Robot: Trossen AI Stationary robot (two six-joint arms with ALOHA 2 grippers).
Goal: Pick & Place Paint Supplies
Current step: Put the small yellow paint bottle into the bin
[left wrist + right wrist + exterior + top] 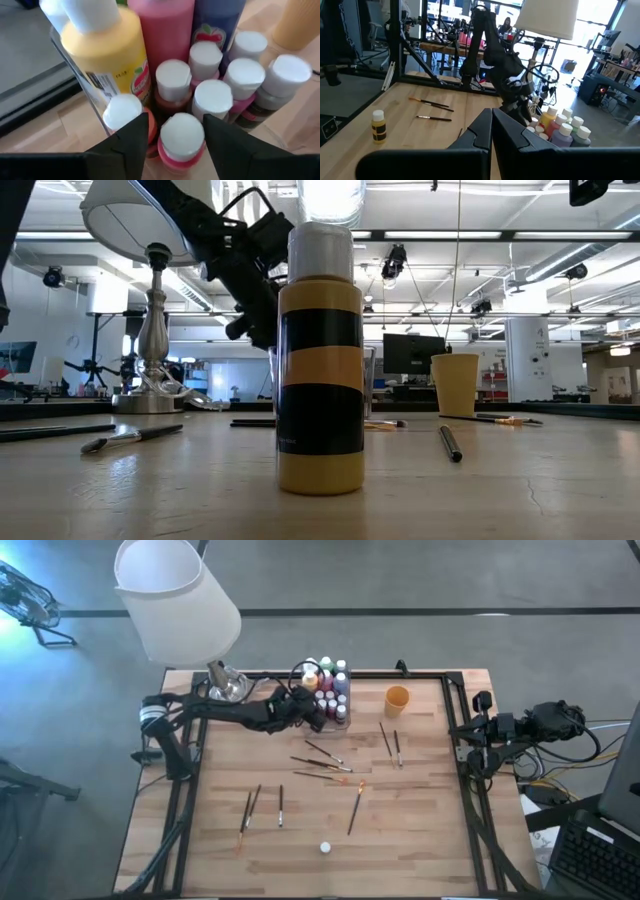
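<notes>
Wooden table (420, 830), seen from above, framed by the two dark arms. A table lamp (178, 600) with a white shade stands at the far left corner, behind the left arm.

Left gripper (175, 131): reaches over the cluster of paint bottles (332, 690) at the far middle of the table. Its jaws stand apart, released, with one small pink-red bottle (181, 140) with a white cap directly between them; the fingers (131, 137) flank that cap and show no visible contact with it. Beyond the jaws rise the larger bottles: a yellow one (107, 52), a pink one (167, 30) and a blue-purple one (217, 22); smaller white-capped bottles stand packed on the far side of the pinched gap. The bottles sit inside a clear plastic box (75, 75).

Right gripper (491, 131): parked above the right side of the table, well apart from all supplies, jaws clenched on nothing.

An orange cup (397, 699) stands beside the cluster, on the side away from the left jaws. Paintbrushes (325, 762) lie scattered on the table nearer the front, below and clear of the left jaws. A lone yellow bottle with black bands (320, 360) stands upright near the front edge, far from both grippers.
</notes>
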